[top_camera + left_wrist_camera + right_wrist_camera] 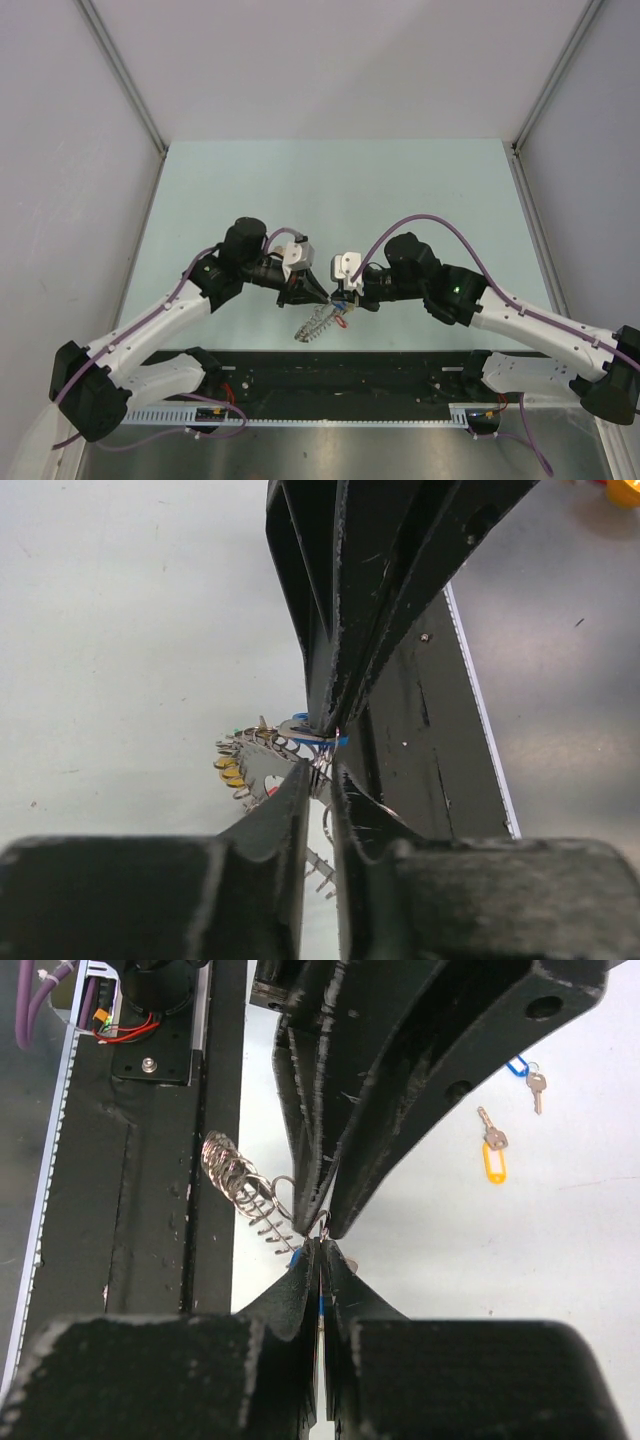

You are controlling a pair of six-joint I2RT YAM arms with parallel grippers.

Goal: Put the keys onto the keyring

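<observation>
Grey coiled wire forms the keyring (318, 324), which hangs in the air above the near edge of the pale table (300, 190), just under two tool tips that meet nose to nose. The right tool (321, 1247) is pinched tight on a blue-tagged key (300, 722). The left tool (319, 772) has its fingers nearly together at the ring's wire; whether it grips cannot be told. Only the left wrist view shows yellow tags (228, 770) on the coil. Only the right wrist view shows two loose keys lying apart on the table: a yellow-tagged key (492, 1155) and a second blue-tagged key (525, 1070).
</observation>
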